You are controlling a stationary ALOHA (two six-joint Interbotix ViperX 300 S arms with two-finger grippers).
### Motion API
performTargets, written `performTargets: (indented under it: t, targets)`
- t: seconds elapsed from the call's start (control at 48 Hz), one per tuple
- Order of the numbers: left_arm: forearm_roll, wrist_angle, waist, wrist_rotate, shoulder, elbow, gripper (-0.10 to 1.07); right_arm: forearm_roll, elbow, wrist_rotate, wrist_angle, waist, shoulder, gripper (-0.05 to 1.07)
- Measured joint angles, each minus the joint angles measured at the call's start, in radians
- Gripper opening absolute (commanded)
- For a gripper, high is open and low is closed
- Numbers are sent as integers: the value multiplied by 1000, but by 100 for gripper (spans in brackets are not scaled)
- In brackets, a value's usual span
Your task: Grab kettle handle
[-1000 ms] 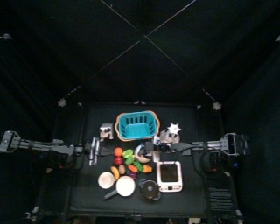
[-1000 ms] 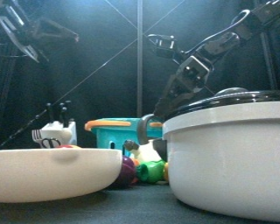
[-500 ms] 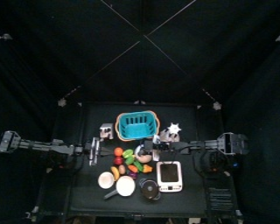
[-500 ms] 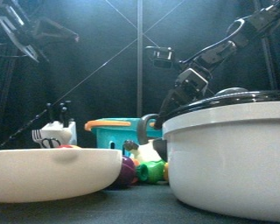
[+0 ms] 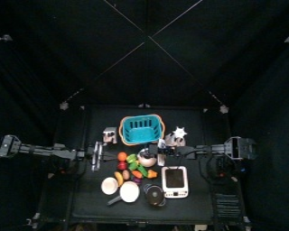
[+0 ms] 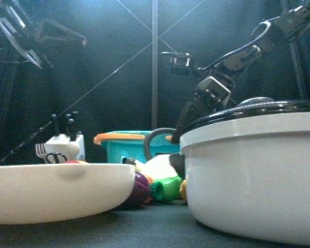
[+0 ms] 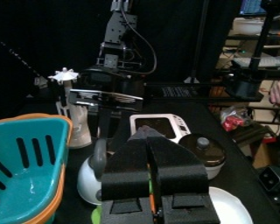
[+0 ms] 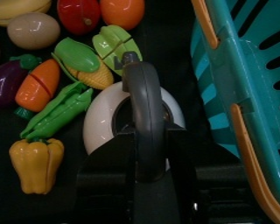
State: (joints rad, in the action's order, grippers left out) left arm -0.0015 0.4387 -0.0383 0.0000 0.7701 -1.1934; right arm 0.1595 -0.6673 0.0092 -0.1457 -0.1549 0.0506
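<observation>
The kettle (image 8: 105,127) is a cream, round-lidded pot with a grey arched handle (image 8: 140,87), standing between the toy vegetables and the teal basket (image 8: 248,87). My right gripper (image 8: 150,166) hangs at a slant over it, and the handle runs down into the gripper's middle. In the top view the right arm (image 5: 213,153) reaches in from the right to the kettle (image 5: 153,161). My left gripper (image 7: 152,188) is shut and holds nothing. It hovers at the table's left side (image 5: 77,155).
Toy vegetables lie beside the kettle: a yellow pepper (image 8: 35,166), a green pod (image 8: 59,109) and a carrot (image 8: 43,83). At the table's front stand a white bowl (image 6: 54,194), a large lidded pot (image 6: 255,165) and a white device (image 5: 175,180).
In the front view the right arm has come down lower behind the large pot, then nearly settled. The left arm has not moved.
</observation>
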Motion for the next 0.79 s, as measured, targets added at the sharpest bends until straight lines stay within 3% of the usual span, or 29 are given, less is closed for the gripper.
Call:
performTargets:
  t: [0.271,0.792]
  targets:
    - [-2,0,2,-2,83,-11,-2,3,0,0,0,0,0,49]
    - [-64,0,2,-3,87,-40,-2,2,0,3,0,0,5,49]
